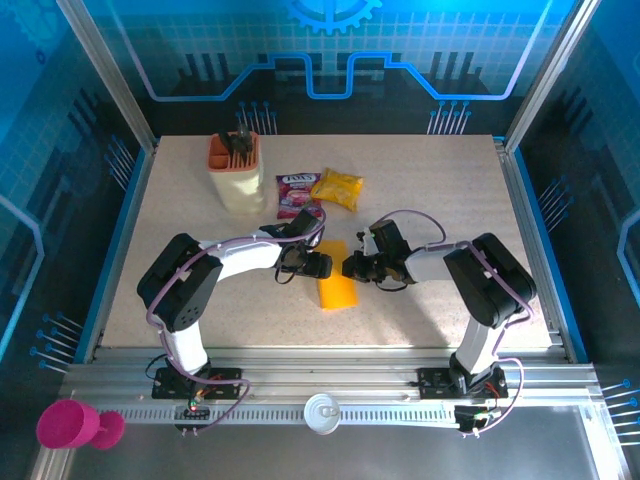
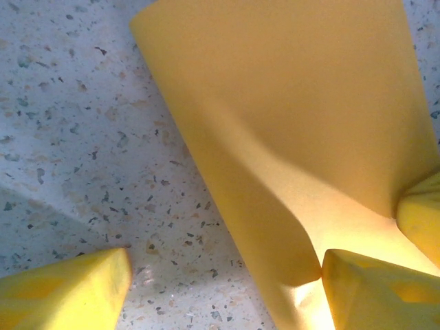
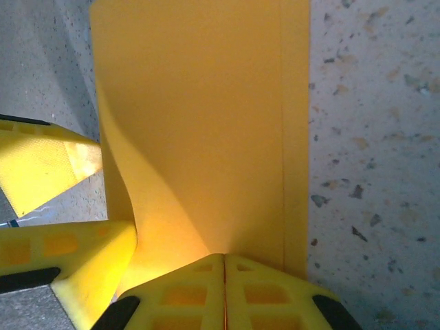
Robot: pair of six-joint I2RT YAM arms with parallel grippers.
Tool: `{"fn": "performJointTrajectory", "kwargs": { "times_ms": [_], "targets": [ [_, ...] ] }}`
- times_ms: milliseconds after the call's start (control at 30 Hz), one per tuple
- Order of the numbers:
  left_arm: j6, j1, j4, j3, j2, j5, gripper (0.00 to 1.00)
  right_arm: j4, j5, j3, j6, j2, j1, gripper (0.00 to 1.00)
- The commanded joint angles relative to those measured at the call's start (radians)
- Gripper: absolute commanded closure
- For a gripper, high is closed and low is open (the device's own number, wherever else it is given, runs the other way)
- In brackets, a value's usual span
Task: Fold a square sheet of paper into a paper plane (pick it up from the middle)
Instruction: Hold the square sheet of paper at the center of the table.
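Jaws of the right gripper [image 3: 223, 265] are closed and pressing down on the paper [image 3: 192, 124], probably to hold the layers aligned. Left gripper [image 2: 225, 260] is spread wide, one finger [image 2: 371, 289] against the raised curl, likely ready to press a crease. The rest of the paper lies on the table [image 1: 450, 200], between the two arms.
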Motion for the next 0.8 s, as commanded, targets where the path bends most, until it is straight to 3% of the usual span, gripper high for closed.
{"fn": "performJointTrajectory", "kwargs": {
  "times_ms": [0,300,467,633,767],
  "targets": [
    [0.014,-0.006,-0.022,0.000,0.043,-0.002,0.24,-0.016,0.028,0.009,-0.011,0.043,-0.003,0.94],
    [-0.026,-0.003,-0.063,0.056,-0.072,0.019,0.20,0.007,0.039,-0.030,0.002,0.080,-0.014,0.96],
    [-0.071,-0.006,-0.033,0.049,-0.123,0.087,0.23,0.013,0.043,-0.041,0.000,0.096,-0.016,0.96],
    [-0.090,-0.012,0.037,0.014,-0.137,0.162,0.54,0.027,0.044,-0.049,0.001,0.115,-0.017,0.96],
    [-0.105,-0.015,0.085,-0.017,-0.125,0.203,0.72,0.034,0.044,-0.055,0.005,0.126,-0.017,0.96]
  ]
}}
